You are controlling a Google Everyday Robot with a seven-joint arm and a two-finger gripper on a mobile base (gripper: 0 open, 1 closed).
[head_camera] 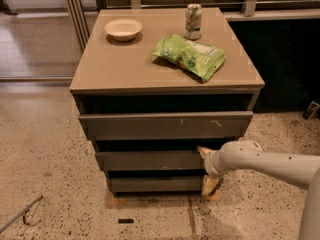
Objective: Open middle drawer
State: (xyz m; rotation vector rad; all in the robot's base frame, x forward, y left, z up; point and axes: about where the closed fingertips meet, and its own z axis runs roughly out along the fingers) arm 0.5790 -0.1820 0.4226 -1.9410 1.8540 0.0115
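Fingers [210, 185] of the gripper [206, 168] stand spread wide, one above the other, gripping nothing. The upper tip sits at the top edge of the middle drawer [150, 160], and the lower one hangs beside the bottom drawer [155, 184]. The gripper is at the middle drawer's 3 o'clock end. This drawer lies at 6 o'clock from the scratched top drawer [165, 125]. A bowl [123, 29], a can [193, 21] and a green bag [190, 55] rest on the cabinet top [125, 64].
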